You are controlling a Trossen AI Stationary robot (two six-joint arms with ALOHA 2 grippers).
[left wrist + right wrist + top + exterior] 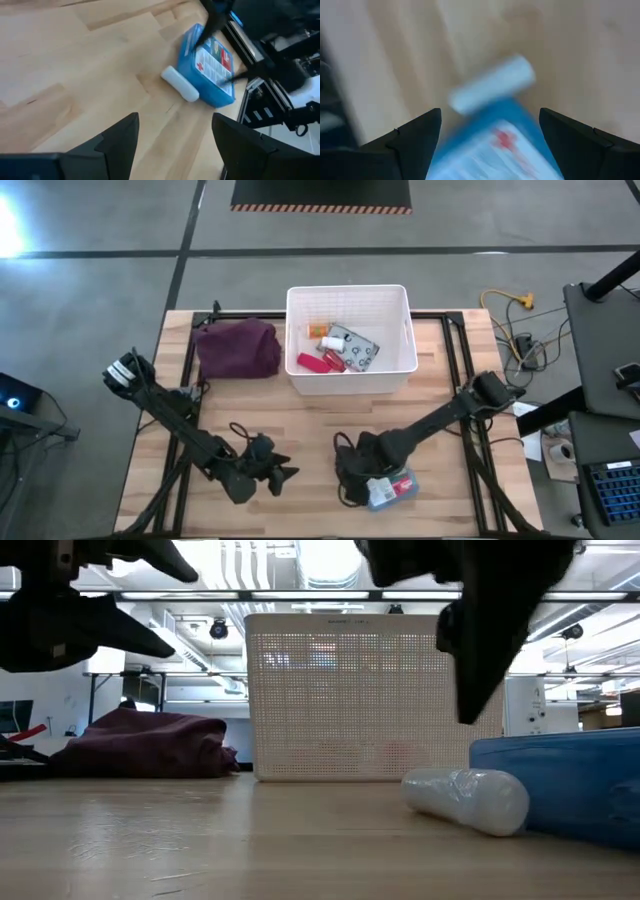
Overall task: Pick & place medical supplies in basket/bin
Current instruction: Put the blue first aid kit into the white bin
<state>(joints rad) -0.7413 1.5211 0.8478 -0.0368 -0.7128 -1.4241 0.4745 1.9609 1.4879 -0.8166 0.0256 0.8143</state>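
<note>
White wrapped roll beside blue box [490, 145]; right hand [490, 140] open above.

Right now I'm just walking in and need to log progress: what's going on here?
The right hand, open, is above the blue-and-red flat box and the white wrapped roll beside it at the table's near edge. The left hand waits open nearby. Several supplies already lie in the white bin; the maroon cloth bundle sits beside it.
</note>
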